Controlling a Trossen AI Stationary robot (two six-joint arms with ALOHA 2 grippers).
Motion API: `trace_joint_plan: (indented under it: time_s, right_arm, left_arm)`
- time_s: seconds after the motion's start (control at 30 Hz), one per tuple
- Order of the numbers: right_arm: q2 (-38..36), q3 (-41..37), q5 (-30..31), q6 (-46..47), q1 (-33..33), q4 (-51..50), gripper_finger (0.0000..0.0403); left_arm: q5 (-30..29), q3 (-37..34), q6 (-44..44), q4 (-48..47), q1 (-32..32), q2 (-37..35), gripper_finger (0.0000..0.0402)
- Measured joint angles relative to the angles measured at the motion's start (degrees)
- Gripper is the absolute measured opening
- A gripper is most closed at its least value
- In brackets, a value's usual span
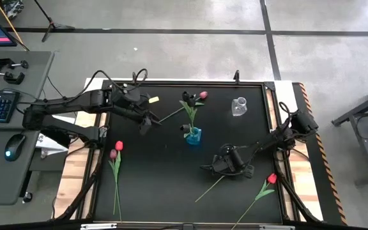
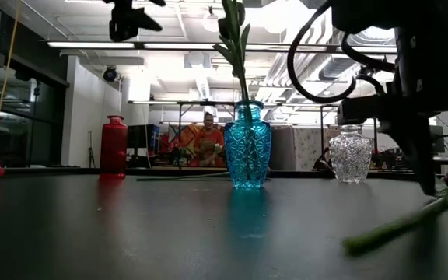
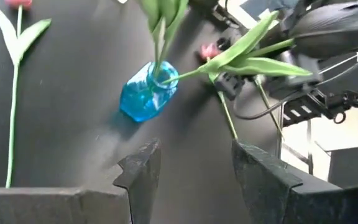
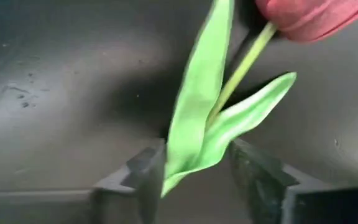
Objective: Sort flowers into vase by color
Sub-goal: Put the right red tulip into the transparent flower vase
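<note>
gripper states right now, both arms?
Left gripper: open, empty, to the left of the faceted blue glass vase.
Right gripper: open, straddling the red tulip's green leaves, not clamped.

Three vases (image 1: 193, 135) (image 1: 238, 107) stand on the table, flowers (image 1: 115, 167) (image 1: 260, 190) lying to either side

Between the fingers of your right gripper (image 4: 194, 165) a tulip (image 4: 197, 124) lies flat, its green leaves in the gap and its dark red head just ahead. A bright red tulip (image 1: 271, 179) lies just beside that gripper. Near your left gripper (image 1: 147, 121), a red flower (image 1: 119, 145) and a maroon flower (image 1: 113, 154) lie side by side. The blue vase (image 1: 193, 135), between both grippers, holds upright stems.
</note>
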Motion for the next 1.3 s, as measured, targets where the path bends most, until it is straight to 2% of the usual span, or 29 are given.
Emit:
trace_joint_plan:
  time_s: [0.13,0.23,0.43,0.57,0.67,0.77,0.93,1.03,1.17,1.23,1.3]
  right_arm:
    - [1.1,0.1,-1.6,0.0,0.0,0.0,0.0099]
    - [1.1,0.1,-2.1,0.0,0.1,1.1,0.0071]
    - [1.1,0.4,-3.0,-5.8,0.2,0.9,0.0063]
    - [1.1,0.4,-1.2,-8.3,0.2,-2.6,0.0063]
    - [1.1,0.3,2.0,-11.7,0.2,-4.9,0.0038]
    - [1.0,0.5,6.5,-15.4,0.2,-6.1,0.0007]
    - [-2.9,0.7,12.9,-20.1,0.3,-7.0,0.0003]
    - [-8.3,3.6,19.0,-24.0,0.6,-12.2,0.0003]
    - [-17.8,7.9,34.9,-27.7,0.4,-23.4,0.0001]
    - [-23.3,9.1,43.1,-29.0,-0.5,-28.3,0.0001]
    - [-28.7,9.5,48.8,-32.1,-2.0,-30.5,0.0001]
  left_arm:
    - [1.0,1.9,0.0,-0.4,0.0,-0.2,0.0186]
    - [1.1,3.4,-2.8,-0.8,0.0,-0.2,0.0186]
    - [0.9,6.1,-5.9,-0.7,0.0,-0.3,0.0186]
    - [0.0,7.2,-7.6,1.5,0.0,-0.3,0.0186]
    - [-1.2,7.3,-7.4,5.4,0.0,-0.3,0.0186]
    - [-3.0,7.3,-4.6,8.3,0.0,-0.3,0.0186]
    - [-9.4,7.3,-3.6,9.4,-0.2,-0.3,0.0186]
    - [-11.7,7.3,-5.8,9.1,-0.2,-0.3,0.0186]
    - [-16.6,6.1,-6.7,9.2,-2.2,-0.4,0.0186]
    - [-21.3,3.7,-7.7,9.0,-4.5,-0.5,0.0186]
    - [-25.6,0.2,-11.2,9.8,-7.4,-0.4,0.0186]
